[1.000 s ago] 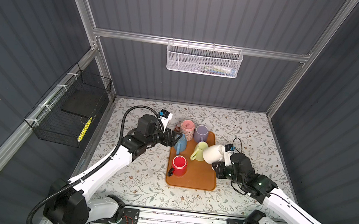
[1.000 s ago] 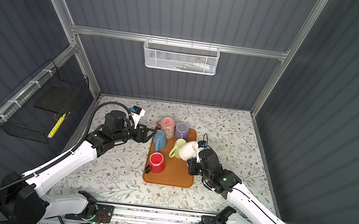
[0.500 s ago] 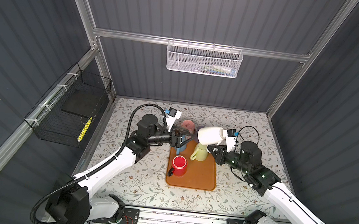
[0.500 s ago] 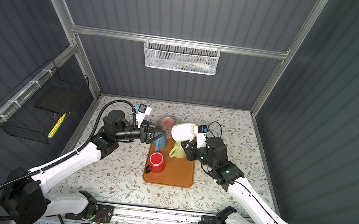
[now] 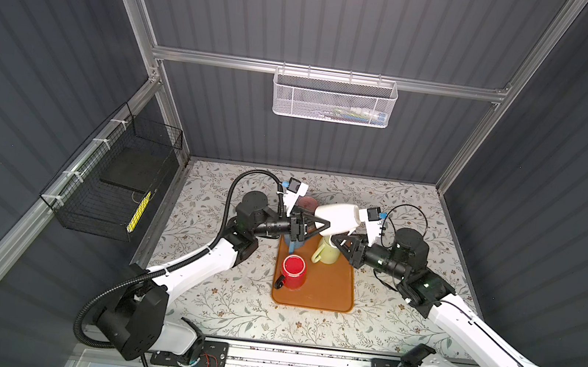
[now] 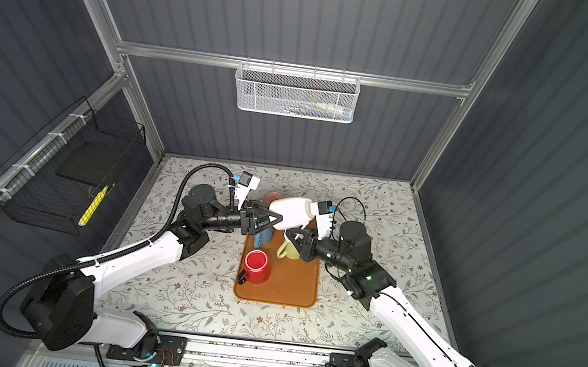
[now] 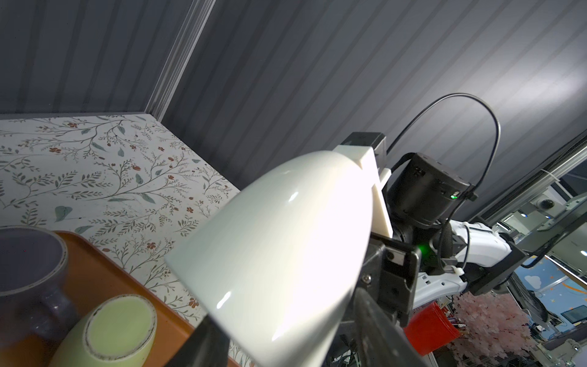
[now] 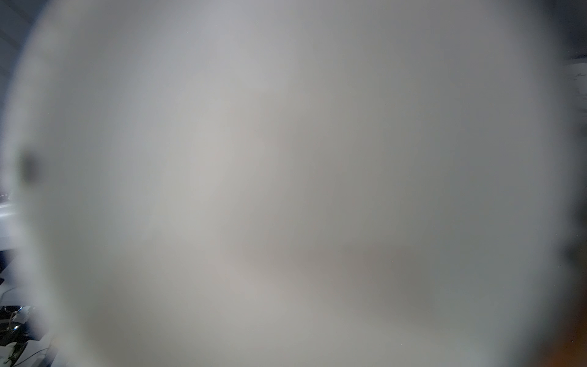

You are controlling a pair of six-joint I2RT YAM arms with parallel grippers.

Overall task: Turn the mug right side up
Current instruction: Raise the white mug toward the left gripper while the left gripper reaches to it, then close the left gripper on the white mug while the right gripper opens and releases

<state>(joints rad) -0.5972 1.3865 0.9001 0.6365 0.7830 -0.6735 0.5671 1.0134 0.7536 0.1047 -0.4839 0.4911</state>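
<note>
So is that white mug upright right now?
No, tipped sideways. The white mug hangs in the air above the tray, its length roughly level.

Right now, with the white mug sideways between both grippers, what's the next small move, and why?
Probably close the left gripper on the white mug: its jaws straddle the mug's body, contact unclear, while the shut right gripper holds it sideways above the tray.
</note>
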